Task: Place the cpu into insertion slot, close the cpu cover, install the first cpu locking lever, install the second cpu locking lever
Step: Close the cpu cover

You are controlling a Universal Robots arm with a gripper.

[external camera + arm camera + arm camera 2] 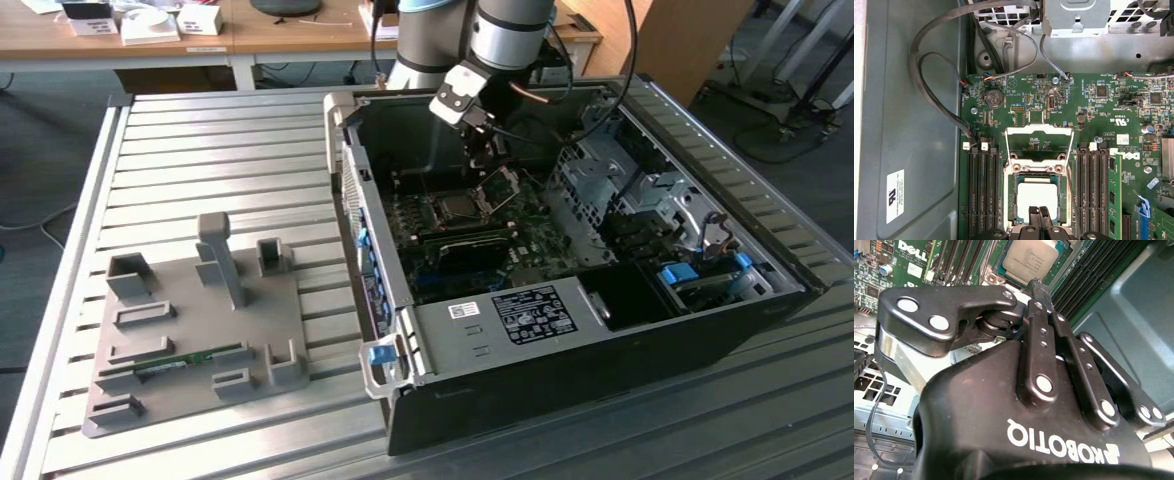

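Note:
The cpu (pixel 1037 199) lies flat in the insertion slot (pixel 1012 173), its dull grey top showing in both wrist views (pixel 1031 259). The cpu cover (pixel 1039 145), a metal frame with a square window, is swung open away from the slot. A thin locking lever (pixel 1070 165) stands raised along one side of the slot. My gripper (pixel 1040 212) is shut, with its fingertips (pixel 1037 286) pressed together just above one edge of the cpu and nothing between them. In the exterior view the gripper (pixel 483 165) reaches down inside the computer case, over the slot (pixel 451 208) and beside the raised cover (pixel 505 185).
Long black memory slots (pixel 981 190) flank the socket on both sides. Loose cables (pixel 934 95) loop along the case wall. A metal drive cage (pixel 601 175) stands at the exterior view's right. A grey fixture tray (pixel 200 320) holding a memory stick (pixel 174 362) lies outside the case.

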